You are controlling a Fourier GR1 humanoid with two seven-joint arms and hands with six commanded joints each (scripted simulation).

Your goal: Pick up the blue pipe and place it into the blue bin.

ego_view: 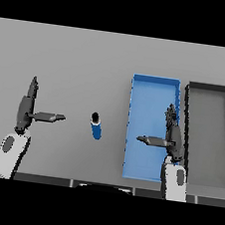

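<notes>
Two hands are open and hold nothing: the left hand [27,111] is left of the blue pipe [96,126], and the right hand [170,137] hovers over the blue bin [150,89]. The pipe is short, upright, with a dark top, standing on the grey surface [91,56] between left hand and bin. A careless reach could tip it, so it may roll away.

Plain grey table [82,55] filling the view, flat even light, soft shadows
</notes>
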